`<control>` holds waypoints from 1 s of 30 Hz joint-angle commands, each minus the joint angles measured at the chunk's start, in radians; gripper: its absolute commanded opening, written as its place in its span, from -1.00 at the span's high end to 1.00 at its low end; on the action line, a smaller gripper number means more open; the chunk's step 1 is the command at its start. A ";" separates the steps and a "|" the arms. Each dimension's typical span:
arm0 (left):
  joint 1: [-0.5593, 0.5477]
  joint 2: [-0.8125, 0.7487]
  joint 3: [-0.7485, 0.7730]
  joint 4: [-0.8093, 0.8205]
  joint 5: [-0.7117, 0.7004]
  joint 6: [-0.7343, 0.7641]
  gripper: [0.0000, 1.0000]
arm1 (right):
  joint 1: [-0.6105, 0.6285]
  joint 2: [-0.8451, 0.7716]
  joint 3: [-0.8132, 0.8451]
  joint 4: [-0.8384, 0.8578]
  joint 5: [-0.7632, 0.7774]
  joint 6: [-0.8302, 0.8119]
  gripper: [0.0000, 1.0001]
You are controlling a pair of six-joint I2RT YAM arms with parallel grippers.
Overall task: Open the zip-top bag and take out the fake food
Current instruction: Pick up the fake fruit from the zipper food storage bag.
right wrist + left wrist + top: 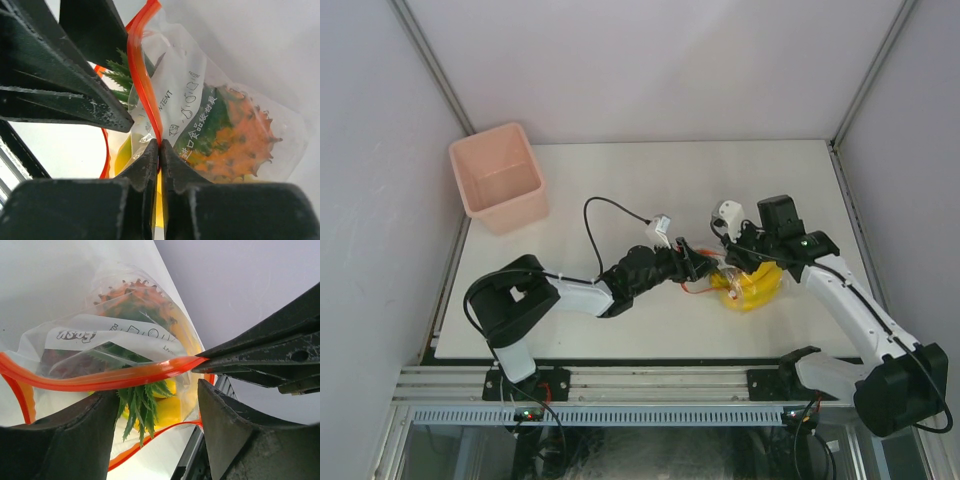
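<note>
The zip-top bag [752, 287] lies on the white table, right of centre, with its orange zip strip [100, 379] facing the left arm. My right gripper [160, 144] is shut on the upper zip strip, and its black fingertips [210, 362] pinch that strip's end in the left wrist view. The bag's mouth gapes. My left gripper [156, 392] is open at the mouth, with green pineapple leaves [140, 407] hanging between its fingers. Inside the bag [200, 85] I see fake food: an orange pineapple [242, 142] and yellow banana pieces [172, 407]. The left fingers [100, 107] stand just beside the pinched strip.
A pink square bin [500, 178] stands at the table's far left corner. White walls close the table [620, 320] on three sides. The left arm's cable [605, 205] loops above the table behind its wrist.
</note>
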 commanded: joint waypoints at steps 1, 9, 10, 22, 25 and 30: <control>0.004 -0.006 -0.008 0.081 0.008 0.009 -0.35 | -0.033 -0.010 0.023 0.051 -0.002 0.036 1.00; 0.003 0.016 -0.033 0.079 0.014 -0.026 -0.33 | -0.112 -0.039 0.026 0.071 -0.108 0.079 1.00; 0.002 0.019 -0.031 0.074 0.011 -0.026 -0.33 | -0.113 -0.041 0.026 0.070 -0.118 0.078 1.00; 0.004 0.090 0.126 -0.043 0.024 0.004 0.21 | -0.110 -0.053 0.021 0.056 -0.176 0.063 1.00; 0.006 0.100 0.143 -0.042 0.026 0.012 0.37 | -0.110 -0.055 0.018 0.057 -0.168 0.061 1.00; 0.013 0.083 0.166 -0.072 0.041 0.067 0.99 | -0.111 -0.055 0.016 0.061 -0.138 0.059 1.00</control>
